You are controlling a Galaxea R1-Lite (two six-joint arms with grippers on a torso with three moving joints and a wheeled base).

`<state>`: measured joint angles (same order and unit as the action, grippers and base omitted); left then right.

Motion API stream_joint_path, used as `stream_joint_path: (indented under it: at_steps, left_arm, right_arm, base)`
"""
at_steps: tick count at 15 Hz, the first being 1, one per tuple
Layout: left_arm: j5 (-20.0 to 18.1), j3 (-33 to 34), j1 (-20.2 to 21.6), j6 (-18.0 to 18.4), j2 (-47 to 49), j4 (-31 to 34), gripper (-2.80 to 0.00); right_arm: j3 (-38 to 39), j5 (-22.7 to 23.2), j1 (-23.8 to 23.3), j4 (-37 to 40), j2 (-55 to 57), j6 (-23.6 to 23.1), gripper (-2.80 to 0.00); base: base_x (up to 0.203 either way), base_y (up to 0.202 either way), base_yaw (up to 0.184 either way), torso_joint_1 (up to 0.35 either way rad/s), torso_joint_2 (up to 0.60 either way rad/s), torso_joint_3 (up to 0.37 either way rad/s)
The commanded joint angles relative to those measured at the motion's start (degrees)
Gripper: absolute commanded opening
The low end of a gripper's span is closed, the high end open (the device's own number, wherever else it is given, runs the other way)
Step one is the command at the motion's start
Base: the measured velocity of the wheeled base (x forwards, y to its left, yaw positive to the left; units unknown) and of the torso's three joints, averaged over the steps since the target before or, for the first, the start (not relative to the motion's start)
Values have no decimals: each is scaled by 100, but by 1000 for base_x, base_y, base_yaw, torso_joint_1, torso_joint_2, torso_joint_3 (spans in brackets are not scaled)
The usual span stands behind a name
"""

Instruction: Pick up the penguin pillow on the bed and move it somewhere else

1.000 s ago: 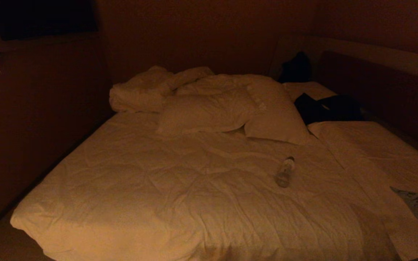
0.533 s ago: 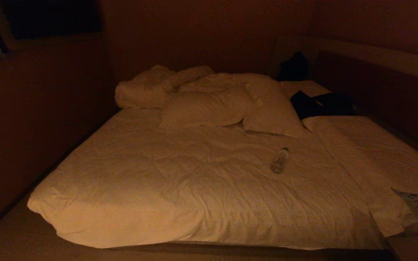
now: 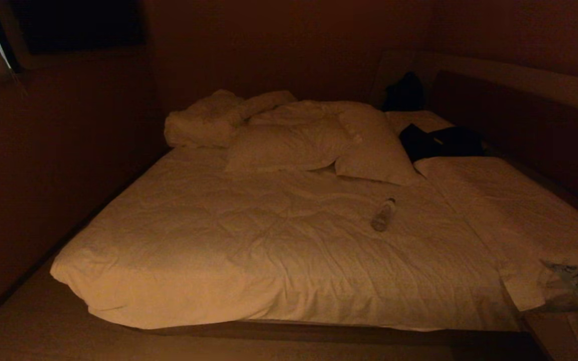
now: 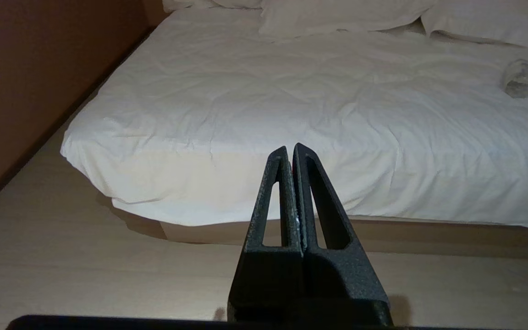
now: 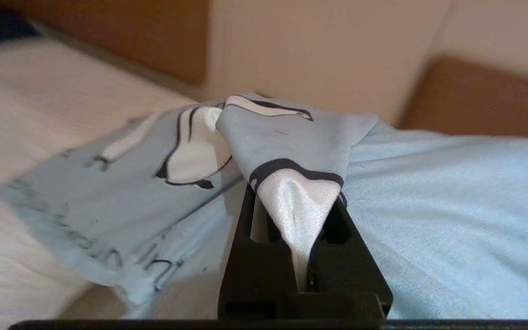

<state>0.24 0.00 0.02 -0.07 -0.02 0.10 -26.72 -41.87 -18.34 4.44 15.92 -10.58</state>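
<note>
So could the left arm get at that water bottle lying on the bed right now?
Probably not. The left end effector hangs shut over the floor short of the bed, and the bottle lies far up the duvet. Nothing blocks it; it just looks too far.

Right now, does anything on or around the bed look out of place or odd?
A clear plastic bottle lies on its side on the rumpled white quilted bed. Dark clothing is strewn near the plain white pillows. The pale grey-blue penguin pillow hangs bunched from the shut right gripper.
</note>
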Motion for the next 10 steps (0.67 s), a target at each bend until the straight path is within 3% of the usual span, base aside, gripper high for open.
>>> stream_joint_path:
  at_steps: [1, 4, 7, 10]
  left_arm:
    - [2, 0, 6, -1, 2, -1, -280]
    - [2, 0, 1, -1, -2, -1, -280]
    - [2, 0, 1, -1, -3, -1, -280]
    - [2, 0, 6, -1, -4, -1, -280]
  right_arm:
    - [-395, 710, 61, 301, 72, -44, -280]
    - [-1241, 832, 496, 764, 374, -86, -280]
    - [-2362, 809, 1022, 1046, 995, -469, -280]
    - [-3632, 800, 1153, 1092, 2125, -816, -280]
  base:
    - [0, 0, 0, 0, 0, 0]
    - [0, 0, 0, 0, 0, 0]
    - [0, 0, 0, 0, 0, 0]
    - [0, 0, 0, 0, 0, 0]
